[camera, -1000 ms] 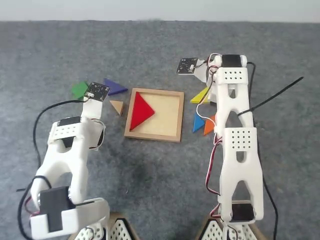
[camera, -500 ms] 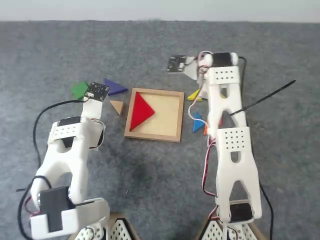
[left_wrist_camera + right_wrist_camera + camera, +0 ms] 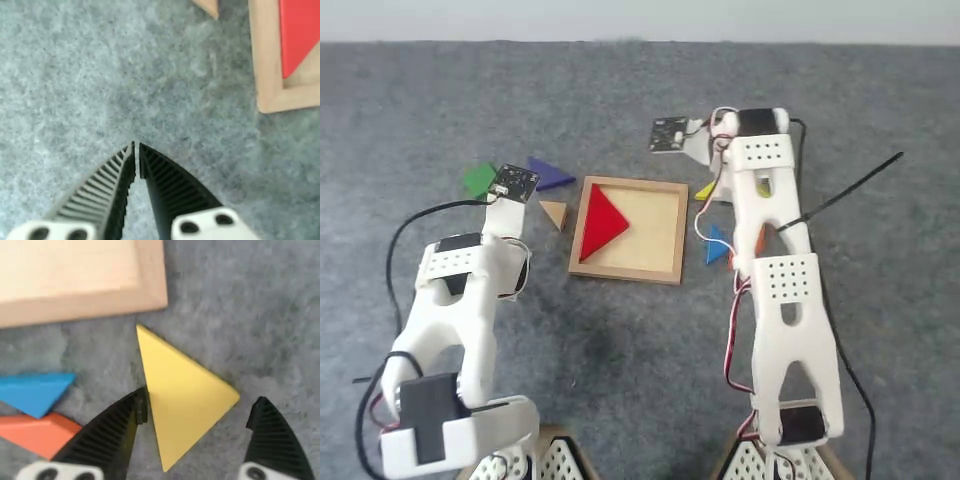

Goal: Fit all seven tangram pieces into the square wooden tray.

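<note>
Lying in the tray [image 3: 630,184], a red triangle [image 3: 600,222]; left gripper [image 3: 136,146] clenched, right gripper [image 3: 201,401] spread, perhaps touching yellow triangle [image 3: 175,380].

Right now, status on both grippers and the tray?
Left gripper shut, empty. Right gripper open, straddling yellow triangle. Tray holds one red triangle. Nothing between yellow triangle and tray.

The left end effector [image 3: 136,146], its jaws pressed together, is above the grey worktop [image 3: 75,75]. Near it, the wooden tray [image 3: 265,60] holds a red piece [image 3: 300,35].
</note>
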